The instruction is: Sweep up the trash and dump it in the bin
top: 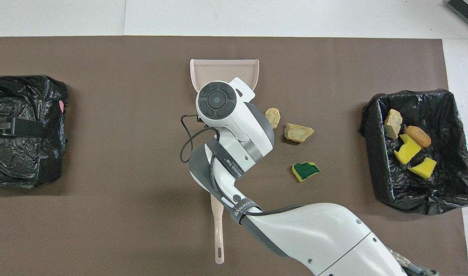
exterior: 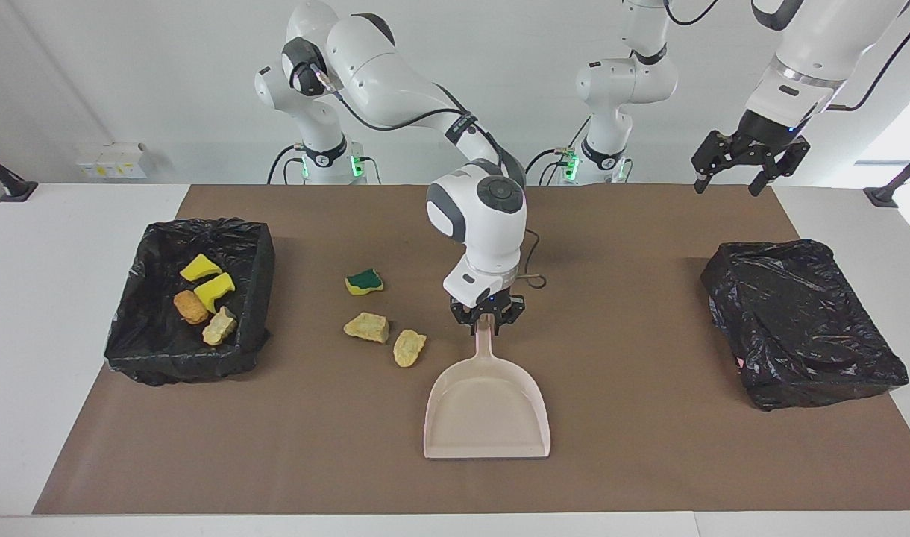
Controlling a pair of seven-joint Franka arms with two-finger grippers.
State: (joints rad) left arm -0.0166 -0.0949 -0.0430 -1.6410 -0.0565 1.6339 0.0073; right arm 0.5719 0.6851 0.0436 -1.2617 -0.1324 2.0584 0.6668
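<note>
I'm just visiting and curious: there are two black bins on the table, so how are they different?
The bin at the right arm's end is open, its liner pushed down inside; the bin at the left arm's end is covered over with crumpled black plastic. The open bin holds trash: yellow sponge pieces, a tan chunk and an orange-brown lump; nothing shows in the covered one. Both are black-bagged boxes near the mat's ends.

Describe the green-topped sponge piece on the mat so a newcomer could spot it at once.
Start at the open black-lined bin at the right arm's end of the table, then look along the brown mat toward the beige dustpan. Three scraps lie between them; the green-topped sponge piece is the one nearest the robots. Unlike the two pale tan chunks, it is yellow with a dark green top.
</note>
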